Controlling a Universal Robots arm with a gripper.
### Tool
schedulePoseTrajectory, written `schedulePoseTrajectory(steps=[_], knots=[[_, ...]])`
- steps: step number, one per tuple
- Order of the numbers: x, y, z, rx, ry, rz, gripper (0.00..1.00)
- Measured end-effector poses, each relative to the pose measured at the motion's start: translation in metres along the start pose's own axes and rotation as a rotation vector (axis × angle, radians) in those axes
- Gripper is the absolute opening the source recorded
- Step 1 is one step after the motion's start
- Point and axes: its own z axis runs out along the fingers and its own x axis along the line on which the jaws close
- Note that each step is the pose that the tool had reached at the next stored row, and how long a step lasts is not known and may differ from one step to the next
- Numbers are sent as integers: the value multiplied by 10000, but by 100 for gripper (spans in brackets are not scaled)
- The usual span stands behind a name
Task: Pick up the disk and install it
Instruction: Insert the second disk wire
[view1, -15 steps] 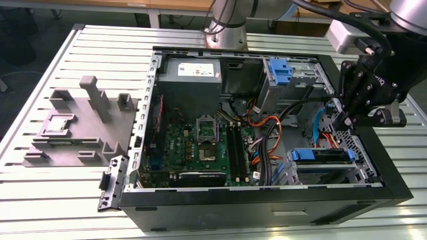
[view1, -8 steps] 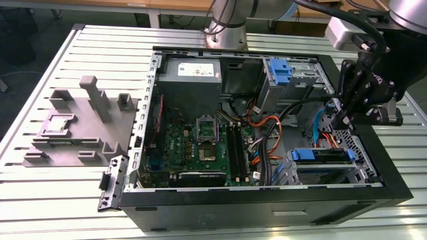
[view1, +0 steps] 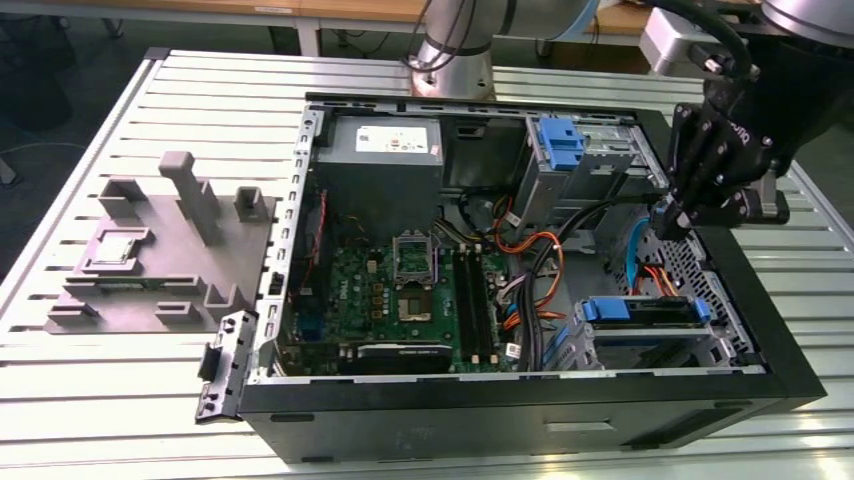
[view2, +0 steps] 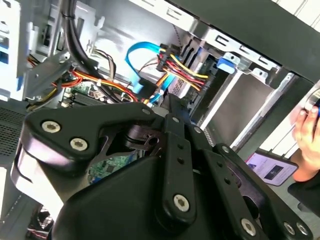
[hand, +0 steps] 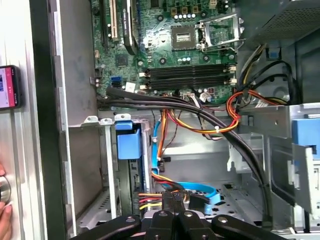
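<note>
The disk (view1: 643, 310) shows its blue carrier edge in the lower drive bay, on the exterior view's right of the open computer case. In the first wrist view, the disk's blue end (hand: 128, 142) sits in the bay slot beside the case wall. My gripper (view1: 665, 226) hangs above the bay, a little farther back, over the blue and orange cables. Its fingers are shut together with nothing between them, seen in both wrist views (view2: 168, 101) (hand: 173, 196). It is not touching the disk.
A grey plastic holder block (view1: 154, 250) stands on the slatted table, on the exterior view's left of the case. A blue bracket (view1: 561, 142) sits on the upper metal bay. Cables (hand: 200, 112) cross the motherboard (view1: 400, 285). A person's hand (view2: 306, 131) and a phone (hand: 7, 86) lie beside the case.
</note>
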Motion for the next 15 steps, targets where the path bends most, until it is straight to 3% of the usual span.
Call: schedulePoseTrajectory(steps=[6, 15], knots=[[-143, 12, -32, -10, 176, -4, 10], [-252, 15, -64, -259, 234, 25, 10]])
